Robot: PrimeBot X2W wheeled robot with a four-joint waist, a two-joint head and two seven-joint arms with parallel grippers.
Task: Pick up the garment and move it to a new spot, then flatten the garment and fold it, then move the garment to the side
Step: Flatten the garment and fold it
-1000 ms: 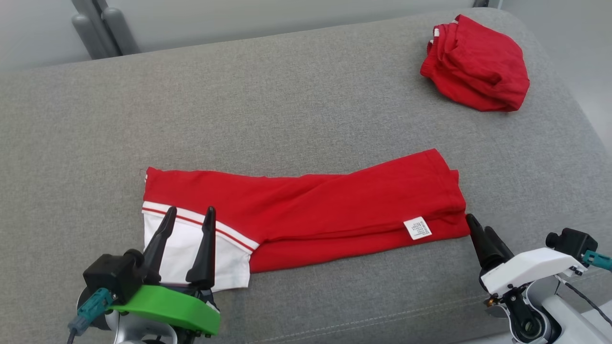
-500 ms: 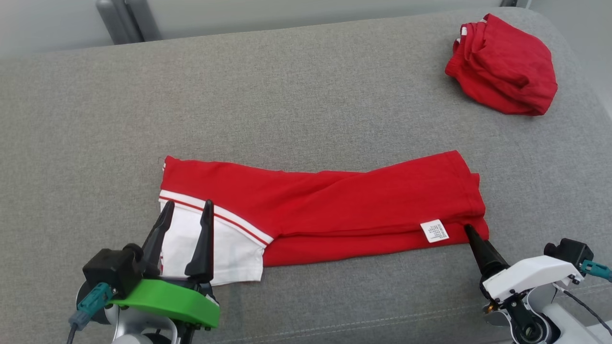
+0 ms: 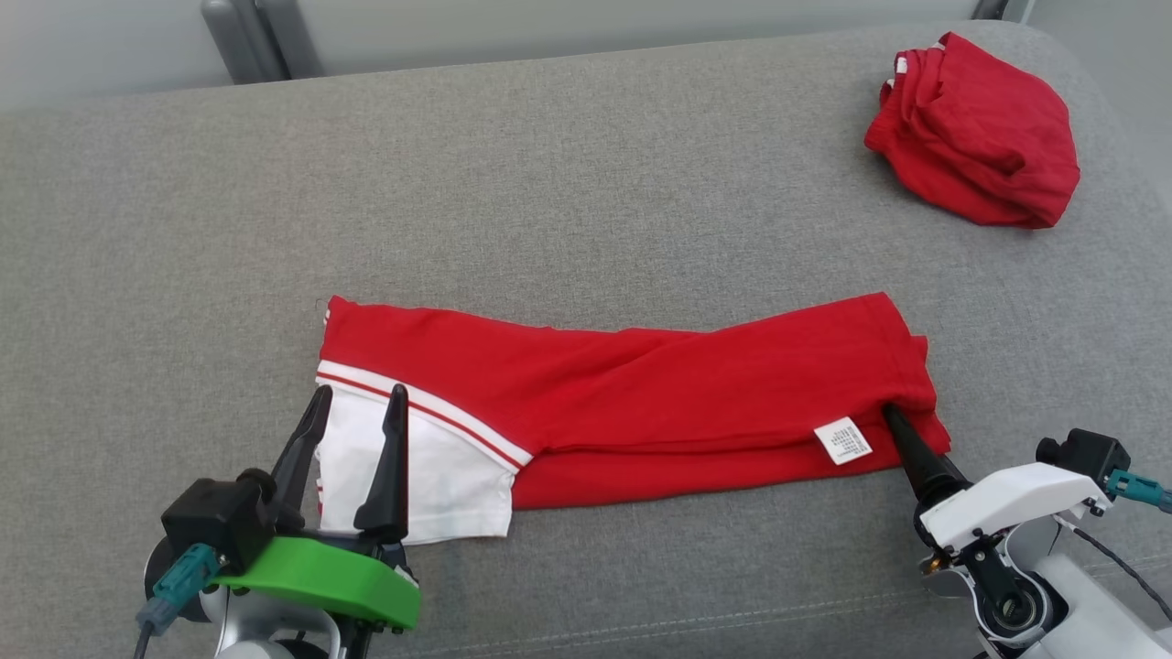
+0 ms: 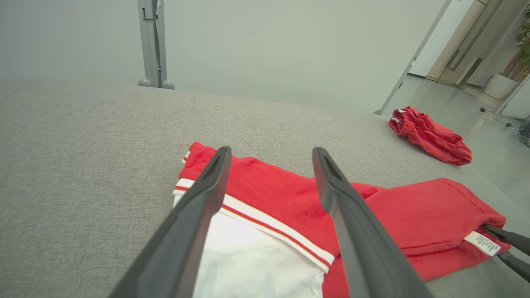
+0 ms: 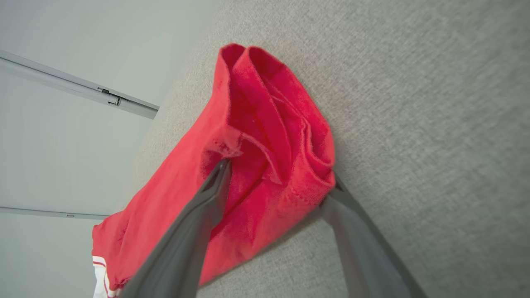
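Garment: I am looking at a red garment (image 3: 678,403) lying folded into a long strip on the grey cushion (image 3: 549,183). It is running from 9 to 3 o'clock across the lower middle of the head view, with its 3 o'clock end sitting a little higher.
White panel: a white panel (image 3: 412,480), edged with a red-and-white stripe, is showing at the strip's 8 o'clock corner.
Care label: a white care label (image 3: 844,440) is lying on the red cloth near the 4 o'clock corner.
Right gripper: I am seeing the right gripper (image 5: 279,174) straddling the strip's 3 o'clock end with its fingers spread. One finger is sitting in a fold on top and the other is lying at the cloth's edge against the cushion, so they are not pinching it.
Left gripper: the left gripper (image 3: 360,391) is hovering over the white panel, its fingers (image 4: 198,215) spread with nothing between them. I cannot tell whether the tips are touching the cloth.
Other cloth: a crumpled red garment (image 3: 980,128) is sitting at 1 o'clock from the strip, well apart from it, near the cushion's far corner.
Beyond: a grey upright post (image 4: 152,41) is standing past the cushion's far edge at 11 o'clock.
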